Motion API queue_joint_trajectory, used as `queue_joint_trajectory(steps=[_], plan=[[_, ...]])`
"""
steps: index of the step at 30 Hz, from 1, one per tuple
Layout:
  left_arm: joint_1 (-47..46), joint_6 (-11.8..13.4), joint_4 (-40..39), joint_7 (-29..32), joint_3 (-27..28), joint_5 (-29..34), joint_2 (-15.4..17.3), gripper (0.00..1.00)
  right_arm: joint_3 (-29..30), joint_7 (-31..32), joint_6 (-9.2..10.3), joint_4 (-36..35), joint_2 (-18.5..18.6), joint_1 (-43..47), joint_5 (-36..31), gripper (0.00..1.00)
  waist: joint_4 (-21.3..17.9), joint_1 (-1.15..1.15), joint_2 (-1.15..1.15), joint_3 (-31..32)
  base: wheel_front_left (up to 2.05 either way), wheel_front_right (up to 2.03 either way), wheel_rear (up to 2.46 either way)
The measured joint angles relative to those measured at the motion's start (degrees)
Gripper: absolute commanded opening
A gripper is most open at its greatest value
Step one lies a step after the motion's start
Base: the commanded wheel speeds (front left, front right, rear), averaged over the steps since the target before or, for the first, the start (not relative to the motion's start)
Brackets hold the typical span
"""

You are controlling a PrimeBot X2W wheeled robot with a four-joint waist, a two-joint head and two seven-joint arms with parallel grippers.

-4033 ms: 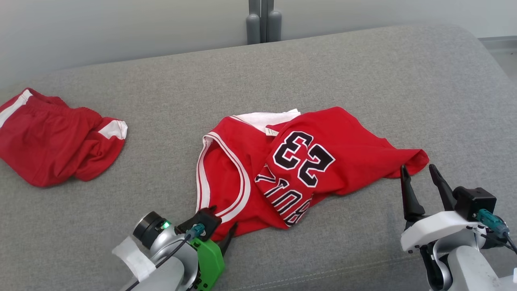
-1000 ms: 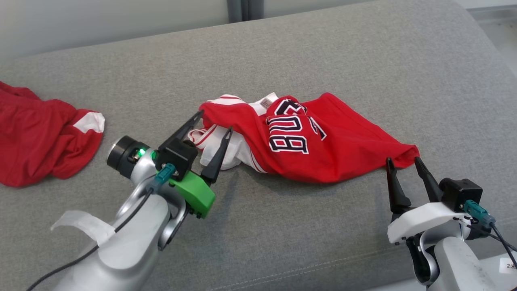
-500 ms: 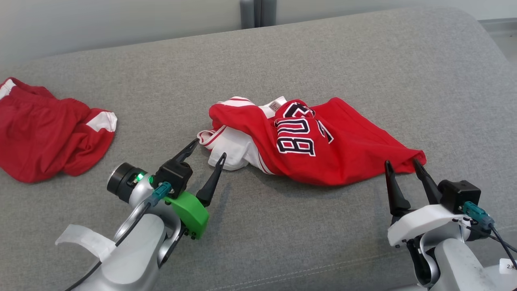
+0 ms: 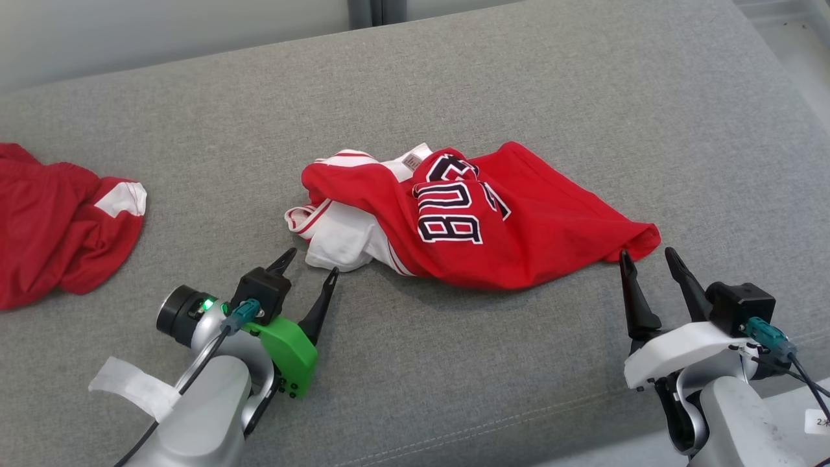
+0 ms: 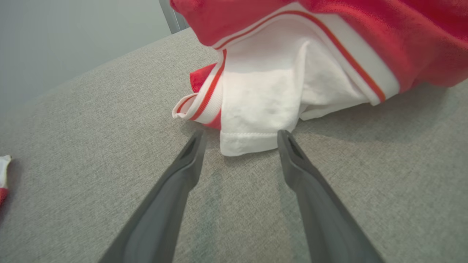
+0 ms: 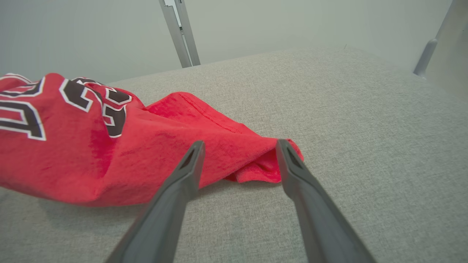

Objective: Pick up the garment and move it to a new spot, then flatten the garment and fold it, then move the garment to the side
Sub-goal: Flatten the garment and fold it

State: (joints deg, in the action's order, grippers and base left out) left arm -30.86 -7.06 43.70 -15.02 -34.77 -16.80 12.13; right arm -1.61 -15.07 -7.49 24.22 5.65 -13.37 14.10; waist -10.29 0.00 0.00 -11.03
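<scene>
The garment [image 4: 493, 227], a red jersey with white trim and dark lettering, lies crumpled in the middle of the grey cushion [image 4: 454, 84]. Its white folded part [image 5: 267, 95] points toward my left gripper [image 4: 308, 262], which stands open just short of it with nothing between the fingers. In the left wrist view the white hem lies right beyond the fingertips [image 5: 195, 140]. My right gripper [image 4: 647, 254] is open too, its tips flanking the jersey's red right corner [image 6: 256, 160] without closing on it.
A second red garment [image 4: 58, 227] with a white patch lies bunched at the cushion's left edge. The cushion's front seam runs near both arms. A grey post [image 6: 179, 33] stands behind the cushion, and a grey wall lies beyond.
My left gripper has drawn back toward me, open. The jersey stays bunched where it was dropped. The head camera has shifted; the right arm is still.
</scene>
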Motion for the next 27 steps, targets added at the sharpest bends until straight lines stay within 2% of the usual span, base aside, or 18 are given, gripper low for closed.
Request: queue_joint_trajectory(steps=[13, 27], plan=[[-0.93, -0.25, 3.38, 0.0, 1.12, 0.35, -0.76, 1.0, -0.37, 0.0, 0.0, -0.09, 0.09, -0.45, 0.23, 1.0, -1.32, 0.0, 0.0, -0.43, 0.0, 0.0, 0.0], [-2.37, -0.31, 7.93, 0.0, -1.3, -2.83, -0.88, 1.0, -0.75, 0.0, 0.0, 0.02, 0.16, -0.58, 0.2, 1.0, -2.97, 0.0, 0.0, -0.38, 0.0, 0.0, 0.0]])
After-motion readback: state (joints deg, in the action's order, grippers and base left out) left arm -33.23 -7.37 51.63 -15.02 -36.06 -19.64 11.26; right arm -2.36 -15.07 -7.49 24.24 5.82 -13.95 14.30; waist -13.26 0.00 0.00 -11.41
